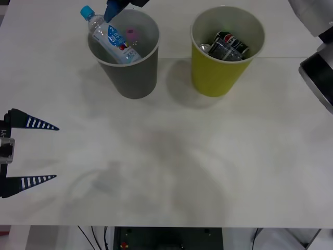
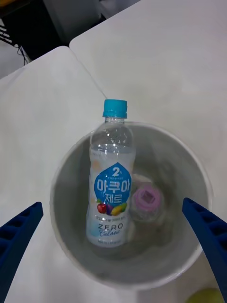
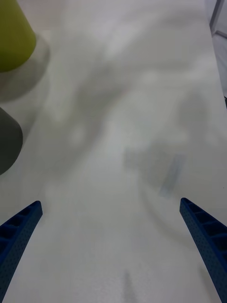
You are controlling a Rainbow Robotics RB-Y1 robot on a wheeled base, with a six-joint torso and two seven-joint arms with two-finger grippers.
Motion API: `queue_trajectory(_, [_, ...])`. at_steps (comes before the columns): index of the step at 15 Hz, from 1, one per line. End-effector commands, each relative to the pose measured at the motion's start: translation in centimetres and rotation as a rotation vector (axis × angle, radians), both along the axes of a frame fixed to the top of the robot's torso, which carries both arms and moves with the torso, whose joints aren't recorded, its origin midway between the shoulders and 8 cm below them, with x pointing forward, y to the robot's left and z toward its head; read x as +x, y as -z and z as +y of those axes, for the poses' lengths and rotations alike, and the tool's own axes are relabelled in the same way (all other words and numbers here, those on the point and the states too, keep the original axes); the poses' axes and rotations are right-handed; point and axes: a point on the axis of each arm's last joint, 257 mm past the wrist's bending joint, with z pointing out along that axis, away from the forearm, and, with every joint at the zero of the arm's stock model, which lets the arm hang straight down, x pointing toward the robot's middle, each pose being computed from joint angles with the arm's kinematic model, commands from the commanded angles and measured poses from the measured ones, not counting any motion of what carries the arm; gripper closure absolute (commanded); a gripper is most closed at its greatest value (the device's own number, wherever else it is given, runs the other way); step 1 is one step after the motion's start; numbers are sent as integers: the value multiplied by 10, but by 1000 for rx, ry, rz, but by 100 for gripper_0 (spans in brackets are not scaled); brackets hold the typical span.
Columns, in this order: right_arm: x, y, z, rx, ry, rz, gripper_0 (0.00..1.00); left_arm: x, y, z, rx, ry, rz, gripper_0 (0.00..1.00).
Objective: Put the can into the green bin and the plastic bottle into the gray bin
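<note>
Front view: right hand (image 1: 117,6) (fingers spread, released) above plastic bottle (image 1: 107,35) leaning in gray bin (image 1: 130,78).

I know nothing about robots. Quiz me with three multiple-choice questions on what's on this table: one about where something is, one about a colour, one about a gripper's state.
1. Where is the plastic bottle?
A. Lying on the table
B. Leaning inside the gray bin
C. Inside the green bin

2. What colour is the cap of the second bottle in the gray bin?
A. Pink
B. Orange
C. Black

3. How is the right gripper above the gray bin?
A. Shut on the plastic bottle
B. Shut on nothing
C. Open, touching nothing

Answers:
1 B: its base sits in the gray bin and its light blue cap pokes over the rim.
2 A: a pink cap shows beside the plastic bottle.
3 C: the blue fingers stand wide apart, clear of the bottle.
</note>
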Motion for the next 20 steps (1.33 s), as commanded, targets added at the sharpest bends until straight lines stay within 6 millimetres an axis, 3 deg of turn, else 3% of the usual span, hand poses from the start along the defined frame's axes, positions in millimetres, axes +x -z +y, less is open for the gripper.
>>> queue_trajectory(1, [-18,-4,-45,5,-58,25,0,0,0,0,0,0,0,0])
queue_trajectory(3, [-30,-3,-72,-6,-84,19,0,0,0,0,0,0,0,0])
queue_trajectory(11, [-86,46,-176,-32,-174,-77,0,0,0,0,0,0,0,0])
queue_trajectory(20, [-150,109,-245,-75,-349,-174,0,0,0,0,0,0,0,0])
